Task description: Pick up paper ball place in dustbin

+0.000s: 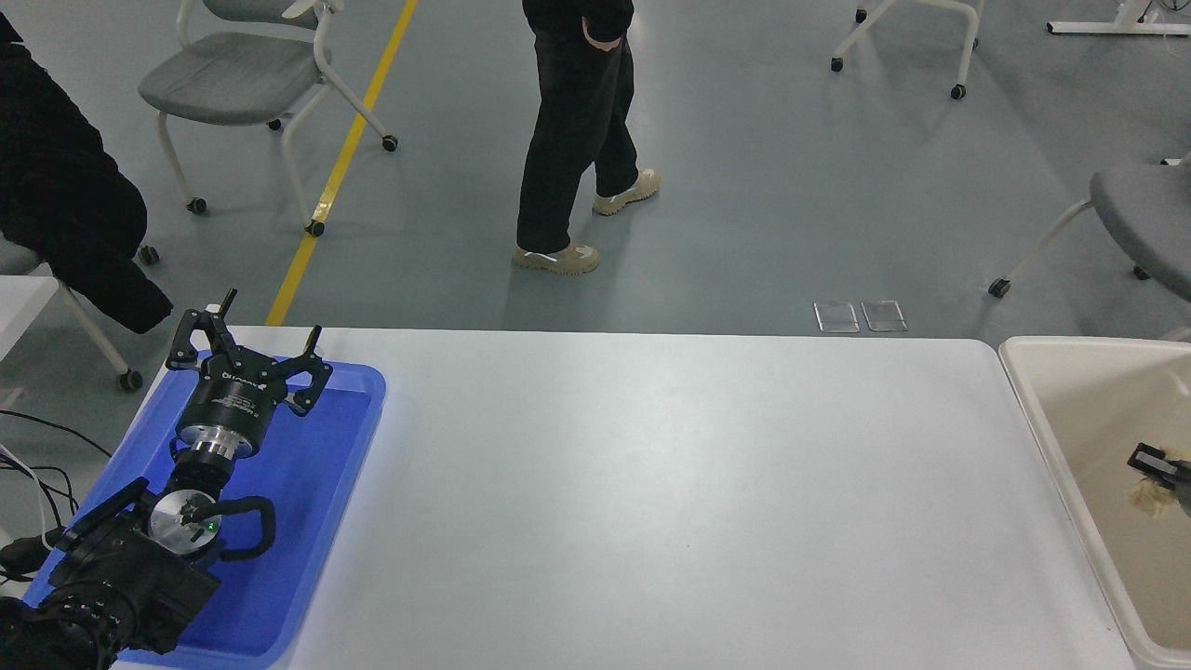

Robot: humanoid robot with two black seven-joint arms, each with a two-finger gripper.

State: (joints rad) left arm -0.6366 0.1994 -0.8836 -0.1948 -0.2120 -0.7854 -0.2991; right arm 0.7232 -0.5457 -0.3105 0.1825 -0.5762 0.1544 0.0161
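The cream-beige dustbin (1089, 342) stands at the table's right end, partly cut off by the picture's edge. My right gripper (1157, 470) reaches in from the right edge over the bin's inside; only its tip shows. It is shut on the tan paper ball (1150, 499), of which a small crumpled part shows under the black finger. My left gripper (270, 314) is open and empty, parked over the blue tray (307, 521) at the lower left.
The white table (670, 502) spans the middle. A person in black trousers walks on the floor beyond the far edge. Grey chairs stand at the far left and far right, and a black coat hangs over a chair at the left.
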